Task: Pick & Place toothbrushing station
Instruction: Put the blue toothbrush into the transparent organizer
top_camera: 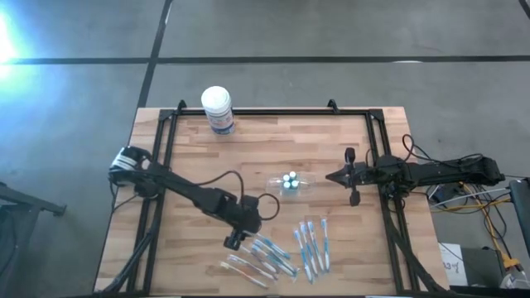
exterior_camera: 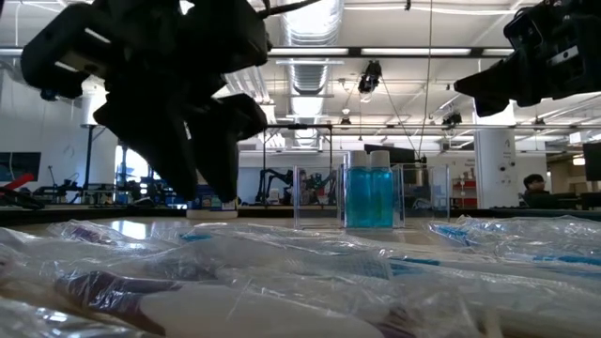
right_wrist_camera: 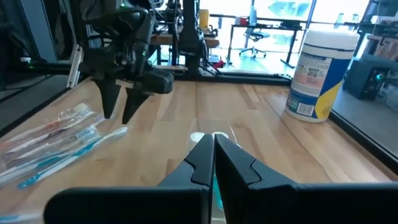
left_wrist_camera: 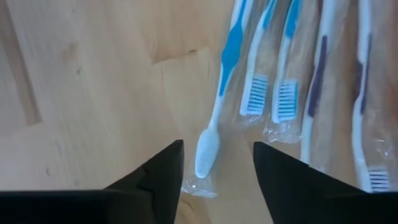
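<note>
The toothbrushing station (top_camera: 290,182) is a small clear plastic holder standing on the table's middle with small blue bottles with white caps in it; it also shows in the low view (exterior_camera: 368,192). My right gripper (top_camera: 330,175) is shut, just to the holder's right and pointing at it; in the right wrist view its tips (right_wrist_camera: 213,155) stand in front of the white caps (right_wrist_camera: 219,135). My left gripper (top_camera: 235,240) is open, pointing down near the table's front. Its fingers (left_wrist_camera: 166,168) stand on either side of a wrapped blue toothbrush's head (left_wrist_camera: 206,149) without touching it.
Two groups of wrapped toothbrushes lie near the front edge, one by my left gripper (top_camera: 267,255), one to its right (top_camera: 313,244). A white round tub with a blue label (top_camera: 218,109) stands at the far edge. A black frame (top_camera: 377,132) runs round the table.
</note>
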`<state>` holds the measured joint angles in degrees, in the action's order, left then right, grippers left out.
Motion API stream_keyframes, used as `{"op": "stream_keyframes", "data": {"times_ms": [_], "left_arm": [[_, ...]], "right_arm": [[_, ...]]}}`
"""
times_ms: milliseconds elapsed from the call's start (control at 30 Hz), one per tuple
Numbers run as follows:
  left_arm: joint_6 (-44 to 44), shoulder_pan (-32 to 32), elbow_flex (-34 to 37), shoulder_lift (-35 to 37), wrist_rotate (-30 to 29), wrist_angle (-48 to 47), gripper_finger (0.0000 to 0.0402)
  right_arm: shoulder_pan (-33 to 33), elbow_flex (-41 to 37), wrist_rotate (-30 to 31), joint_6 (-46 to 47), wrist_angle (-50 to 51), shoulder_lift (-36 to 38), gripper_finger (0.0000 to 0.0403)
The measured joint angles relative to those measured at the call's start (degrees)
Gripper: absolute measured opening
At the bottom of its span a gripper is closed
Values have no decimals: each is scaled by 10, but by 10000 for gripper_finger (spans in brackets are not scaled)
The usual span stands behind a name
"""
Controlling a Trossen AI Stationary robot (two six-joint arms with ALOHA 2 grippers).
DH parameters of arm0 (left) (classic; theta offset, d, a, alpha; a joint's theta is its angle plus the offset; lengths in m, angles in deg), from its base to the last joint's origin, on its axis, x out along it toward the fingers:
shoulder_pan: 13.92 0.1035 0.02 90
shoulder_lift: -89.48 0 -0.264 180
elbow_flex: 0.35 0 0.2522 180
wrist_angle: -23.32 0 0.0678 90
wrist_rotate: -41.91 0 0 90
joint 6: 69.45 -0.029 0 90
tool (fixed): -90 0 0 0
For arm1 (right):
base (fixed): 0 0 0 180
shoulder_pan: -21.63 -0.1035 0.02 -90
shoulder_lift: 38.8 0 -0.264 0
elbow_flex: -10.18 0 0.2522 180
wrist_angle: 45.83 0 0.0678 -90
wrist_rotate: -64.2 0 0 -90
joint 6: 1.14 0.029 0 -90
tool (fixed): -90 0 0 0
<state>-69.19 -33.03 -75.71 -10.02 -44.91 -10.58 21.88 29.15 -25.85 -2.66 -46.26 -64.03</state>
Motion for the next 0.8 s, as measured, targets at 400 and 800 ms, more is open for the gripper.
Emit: {"op": "stream_keyframes", "data": {"times_ms": [400,800], "left_arm": [[-37,6,0,-39,-3,3,218],[-44,16,-1,-45,-17,3,169]], "right_arm": [[0,0,0,0,-9,0,9],[0,0,0,-6,-11,0,9]]}}
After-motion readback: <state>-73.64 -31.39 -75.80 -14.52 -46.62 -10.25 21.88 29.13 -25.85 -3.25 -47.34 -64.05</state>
